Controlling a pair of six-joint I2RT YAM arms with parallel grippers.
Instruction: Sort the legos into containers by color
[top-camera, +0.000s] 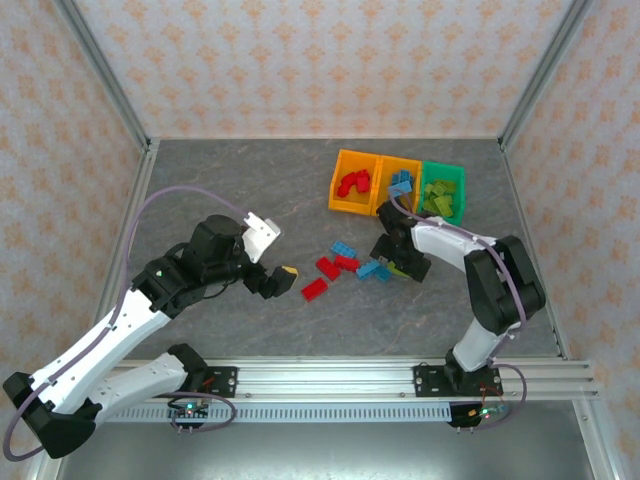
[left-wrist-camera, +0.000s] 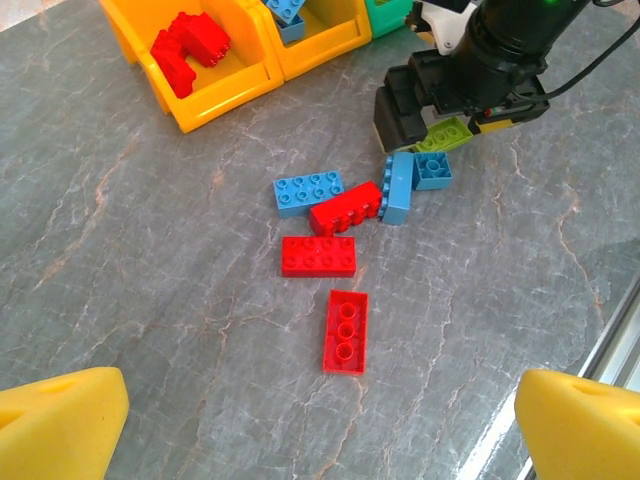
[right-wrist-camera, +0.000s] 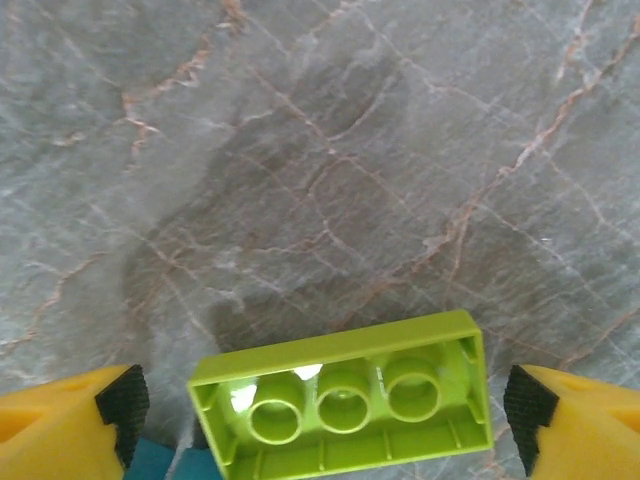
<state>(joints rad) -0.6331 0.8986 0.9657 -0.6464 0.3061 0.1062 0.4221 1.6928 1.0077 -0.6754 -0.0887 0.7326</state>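
Note:
An upside-down yellow-green lego (right-wrist-camera: 340, 400) lies on the table between the fingers of my right gripper (right-wrist-camera: 320, 425). The jaws stand open, with a narrow gap on each side of the brick. In the left wrist view that same gripper (left-wrist-camera: 450, 125) hovers low over the green lego (left-wrist-camera: 447, 135), beside two blue legos (left-wrist-camera: 400, 187). Three red legos (left-wrist-camera: 345, 331) and another blue one (left-wrist-camera: 308, 193) lie loose nearby. My left gripper (left-wrist-camera: 320, 430) is open and empty, just short of the nearest red lego. The containers stand in a row: orange (top-camera: 345, 157) with red legos, orange (top-camera: 400, 162) with blue, green (top-camera: 443, 168) with green.
Metal frame posts and papered walls close in the grey marble table (top-camera: 220, 180). A rail (top-camera: 330, 375) runs along its near edge. The left arm's cable (top-camera: 165, 195) loops over the left side of the table.

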